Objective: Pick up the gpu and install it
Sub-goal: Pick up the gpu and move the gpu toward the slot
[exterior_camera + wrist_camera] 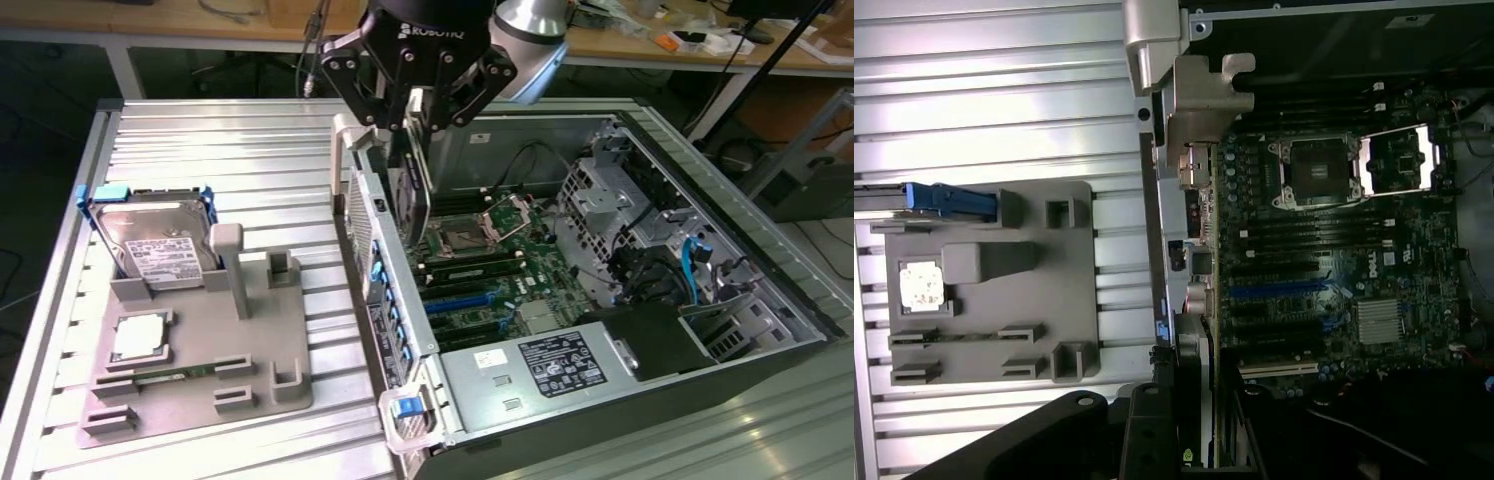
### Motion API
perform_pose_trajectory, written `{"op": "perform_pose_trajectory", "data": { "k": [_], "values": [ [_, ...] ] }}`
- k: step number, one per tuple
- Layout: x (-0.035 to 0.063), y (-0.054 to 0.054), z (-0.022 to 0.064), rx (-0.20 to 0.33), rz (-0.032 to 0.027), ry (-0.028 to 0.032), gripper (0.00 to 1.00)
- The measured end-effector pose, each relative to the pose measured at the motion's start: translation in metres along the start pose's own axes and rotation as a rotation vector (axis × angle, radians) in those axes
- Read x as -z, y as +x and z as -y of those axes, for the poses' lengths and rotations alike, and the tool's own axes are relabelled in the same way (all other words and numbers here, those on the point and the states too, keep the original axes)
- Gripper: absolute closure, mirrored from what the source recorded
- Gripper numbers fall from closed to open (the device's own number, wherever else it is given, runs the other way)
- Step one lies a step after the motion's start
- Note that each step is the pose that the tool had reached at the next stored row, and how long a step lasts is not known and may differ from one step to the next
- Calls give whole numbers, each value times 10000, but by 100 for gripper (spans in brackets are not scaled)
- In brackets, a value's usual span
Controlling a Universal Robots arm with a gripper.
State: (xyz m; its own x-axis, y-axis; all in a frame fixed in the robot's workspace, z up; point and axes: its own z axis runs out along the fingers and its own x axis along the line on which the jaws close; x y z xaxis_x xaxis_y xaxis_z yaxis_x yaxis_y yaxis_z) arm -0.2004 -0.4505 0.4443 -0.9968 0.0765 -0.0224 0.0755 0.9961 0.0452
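Gripper (414,118) with fingers clamped on the top edge of the gpu (416,200). The card hangs below the fingers, long axis near level. It is poised above the motherboard (534,262), just inside the rear wall of the case (787,330).

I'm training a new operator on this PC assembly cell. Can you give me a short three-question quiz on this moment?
1. True or false: the gpu is already seated in the motherboard.
2. What does the pincer grip? A) a cable B) the gpu C) nothing
3. What white-labelled item stands in the grey fixture at the exterior view's left?
Key: 1 false, it hangs upright over the open case; 2 B; 3 the hard drive.
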Motion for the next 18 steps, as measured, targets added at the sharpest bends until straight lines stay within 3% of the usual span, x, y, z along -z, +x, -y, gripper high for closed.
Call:
{"op": "perform_pose_trajectory", "data": {
  "k": [18],
  "values": [
    [-5, -196, -14, 0, 0, -1, 73]
  ]
}}
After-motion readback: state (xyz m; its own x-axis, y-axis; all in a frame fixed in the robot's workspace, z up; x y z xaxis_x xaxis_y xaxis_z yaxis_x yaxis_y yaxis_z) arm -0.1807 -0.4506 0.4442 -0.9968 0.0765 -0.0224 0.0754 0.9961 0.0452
